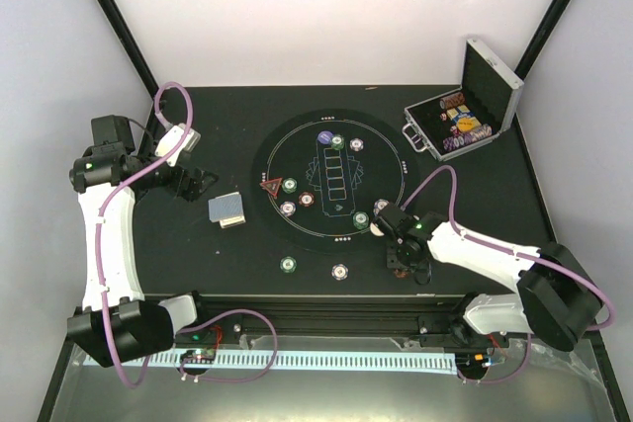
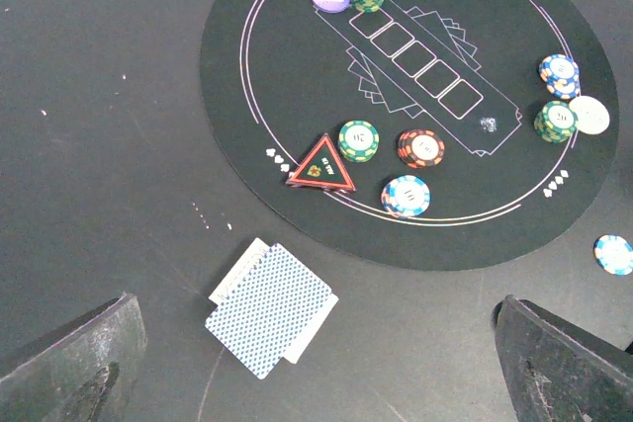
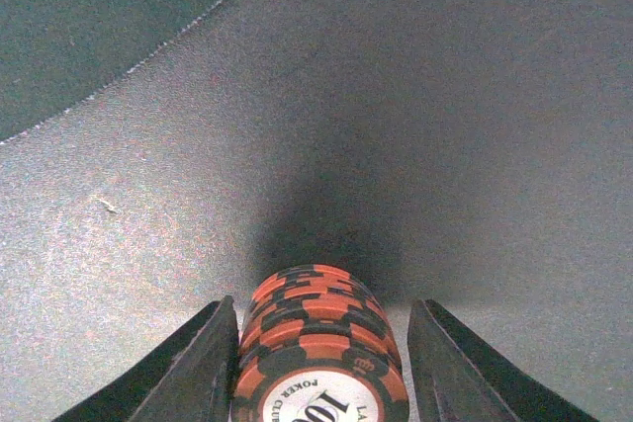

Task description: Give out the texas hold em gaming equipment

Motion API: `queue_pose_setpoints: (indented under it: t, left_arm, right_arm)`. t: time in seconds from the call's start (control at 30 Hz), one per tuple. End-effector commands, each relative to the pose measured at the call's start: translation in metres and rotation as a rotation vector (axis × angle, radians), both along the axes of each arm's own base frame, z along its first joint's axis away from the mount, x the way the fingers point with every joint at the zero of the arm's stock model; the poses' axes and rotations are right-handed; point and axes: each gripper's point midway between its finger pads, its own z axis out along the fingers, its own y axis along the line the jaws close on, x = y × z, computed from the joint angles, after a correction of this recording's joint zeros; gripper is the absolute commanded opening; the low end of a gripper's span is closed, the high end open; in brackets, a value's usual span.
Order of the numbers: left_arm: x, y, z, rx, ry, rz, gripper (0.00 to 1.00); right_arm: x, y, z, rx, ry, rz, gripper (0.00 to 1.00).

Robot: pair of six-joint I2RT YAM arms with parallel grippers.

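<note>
Large round black mat point(image 1: 297, 160) with white outlines, mid-surface, bearing most chip stacks. Right claw point(image 3: 321, 363): pinching a red-and-black striped chip stack point(image 3: 318, 348), low over bare surface just right of the mat's near-right edge. Left claw point(image 2: 316, 363): spread, with the blue-backed card deck point(image 2: 272, 310) lying directly ahead.

Stack of red-and-black striped chips point(image 3: 318, 348) between dark claw point(image 3: 321, 368) fingers point(image 3: 193, 368) on grey-black bench point(image 3: 415, 126); mat edge point(image 3: 89, 56) upper left.
</note>
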Motion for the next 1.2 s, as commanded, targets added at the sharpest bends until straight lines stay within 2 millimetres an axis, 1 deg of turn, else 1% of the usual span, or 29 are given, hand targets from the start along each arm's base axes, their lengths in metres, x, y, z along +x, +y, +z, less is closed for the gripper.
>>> queue_pose_setpoints:
  t: [0.0, 0.47, 0.53, 0.6, 0.63, 0.67, 0.77, 0.93, 1.03, 1.17]
  left_arm:
    - [-0.002, -0.002, 0.007, -0.007, -0.014, -0.018, 0.99]
    - [-0.001, 0.0, 0.007, 0.009, -0.018, -0.011, 0.99]
    - [-0.002, 0.001, 0.007, 0.013, -0.018, -0.007, 0.99]
    - [-0.002, 0.001, 0.007, 0.017, -0.019, -0.007, 0.99]
    - [-0.002, 0.002, 0.007, 0.021, -0.021, -0.005, 0.99]
    - [-0.002, 0.002, 0.007, 0.022, -0.021, -0.004, 0.99]
    - [-0.002, 0.002, 0.009, 0.027, -0.024, -0.002, 0.99]
    - [-0.003, 0.002, 0.011, 0.028, -0.029, -0.001, 0.99]
    - [-0.002, 0.001, 0.011, 0.02, -0.025, -0.002, 0.99]
    - [-0.002, 0.0, 0.012, 0.009, -0.024, -0.003, 0.99]
  right_arm:
    - [0.005, -0.002, 0.005, -0.015, -0.024, 0.002, 0.5]
    - [0.003, -0.003, 0.0, -0.028, -0.004, 0.014, 0.42]
    - [0.004, -0.002, 0.001, -0.025, -0.003, 0.013, 0.36]
    - [0.005, 0.0, 0.003, -0.017, -0.007, 0.015, 0.26]
    - [0.007, 0.002, 0.007, -0.01, -0.013, 0.015, 0.19]
    - [0.007, 0.003, 0.009, -0.008, -0.015, 0.016, 0.16]
    - [0.017, 0.01, 0.028, 0.013, -0.05, 0.021, 0.1]
    - [0.041, 0.022, 0.067, 0.038, -0.119, 0.035, 0.09]
    - [0.066, 0.031, 0.088, 0.054, -0.164, 0.044, 0.09]
    - [0.111, 0.049, 0.104, 0.056, -0.204, 0.06, 0.09]
